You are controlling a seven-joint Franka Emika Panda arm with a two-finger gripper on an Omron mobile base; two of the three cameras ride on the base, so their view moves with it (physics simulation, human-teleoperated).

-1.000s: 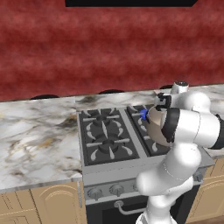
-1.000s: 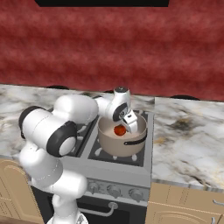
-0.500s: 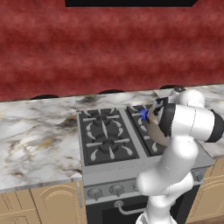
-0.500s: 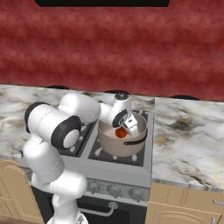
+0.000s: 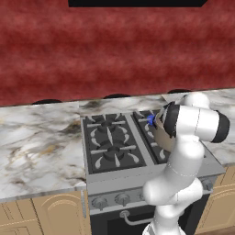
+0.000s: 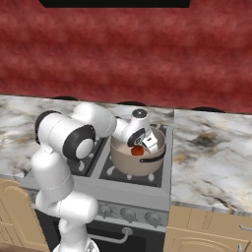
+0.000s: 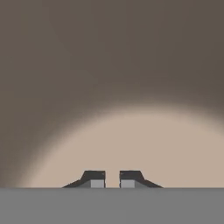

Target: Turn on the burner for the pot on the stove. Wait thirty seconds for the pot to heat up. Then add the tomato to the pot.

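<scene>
Pincer [image 7: 112, 179] fingers are seen nearly pressed together with a narrow gap and nothing between them, over the pale inside of the pot [image 6: 123, 165]. On the stove's [image 6: 165, 184] right front burner the pot is set, and the tomato [image 6: 137, 151] is seen inside it beside the hand.

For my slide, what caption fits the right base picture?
Gripper over the pot on the stove, tomato by its fingers.
</scene>
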